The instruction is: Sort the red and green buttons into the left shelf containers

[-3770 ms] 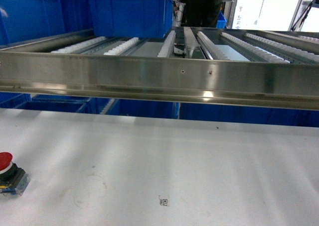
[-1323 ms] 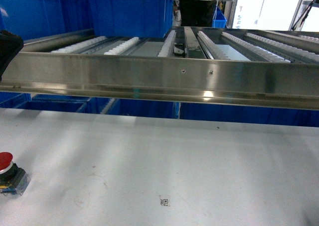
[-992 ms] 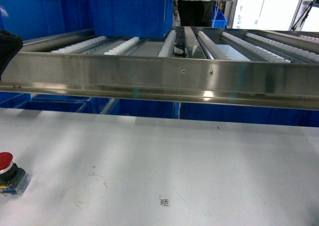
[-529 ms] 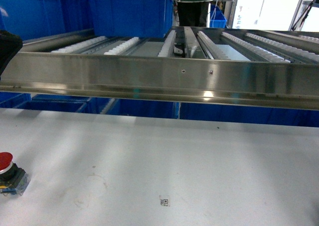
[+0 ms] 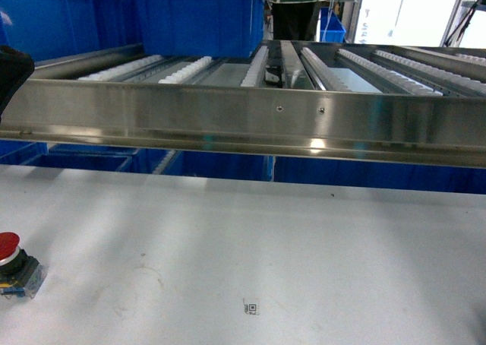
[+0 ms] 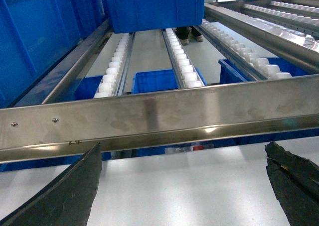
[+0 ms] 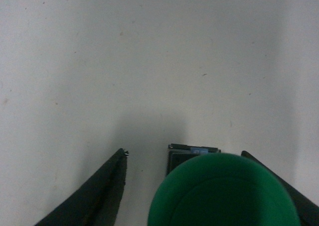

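Both my arms have shifted lately: my left fingers (image 6: pixel 184 186) hang spread before the steel rail (image 6: pixel 159 119), my right fingers (image 7: pixel 207 186) straddle a green button (image 7: pixel 222 193), grip unclear.

Bright daylight pours in from a window (image 5: pixel 410 11) at the far right, washed out to near white. The steel rail (image 5: pixel 243 121) across the front throws back a hot glare spot right of centre and softer pale smears toward its left end. The white table (image 5: pixel 250 246) is evenly lit, with faint bands of lighter and darker grey slanting across its left half. In the left wrist view the rail is sharp, while the dark fingers (image 6: pixel 65 196) at the bottom corners are soft. The right wrist view is dimmer and hazy; the green cap (image 7: pixel 222 191) is blurred, with a soft shadow above it.
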Tool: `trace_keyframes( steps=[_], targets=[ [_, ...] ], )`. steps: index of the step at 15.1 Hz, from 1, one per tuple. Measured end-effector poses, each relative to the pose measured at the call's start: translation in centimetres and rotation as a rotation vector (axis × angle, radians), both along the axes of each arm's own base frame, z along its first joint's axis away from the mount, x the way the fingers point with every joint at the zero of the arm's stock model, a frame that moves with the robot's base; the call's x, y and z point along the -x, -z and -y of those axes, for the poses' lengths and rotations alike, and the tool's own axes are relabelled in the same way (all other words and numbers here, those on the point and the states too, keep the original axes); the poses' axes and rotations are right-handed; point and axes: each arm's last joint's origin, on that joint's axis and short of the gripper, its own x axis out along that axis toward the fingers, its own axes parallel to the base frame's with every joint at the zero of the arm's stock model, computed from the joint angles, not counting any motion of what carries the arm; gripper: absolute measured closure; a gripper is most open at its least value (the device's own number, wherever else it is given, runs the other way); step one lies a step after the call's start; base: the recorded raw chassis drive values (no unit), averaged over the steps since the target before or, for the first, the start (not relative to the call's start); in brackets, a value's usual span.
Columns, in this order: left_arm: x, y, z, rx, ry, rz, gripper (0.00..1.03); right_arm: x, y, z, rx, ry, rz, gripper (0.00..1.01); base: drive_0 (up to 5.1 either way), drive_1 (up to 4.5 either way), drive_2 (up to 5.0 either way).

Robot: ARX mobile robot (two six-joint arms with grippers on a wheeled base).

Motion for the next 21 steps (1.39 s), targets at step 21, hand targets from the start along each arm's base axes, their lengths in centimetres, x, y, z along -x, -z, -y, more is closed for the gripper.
trace_keyframes(
  steps=[21],
  targets=[
    [0.0,0.0,0.0,0.001,-0.001,-0.001,0.05,12.5,-10.8,-2.0,-0.080,-0.054,0.513,0.75,0.0,0.00,0.0]
  ],
)
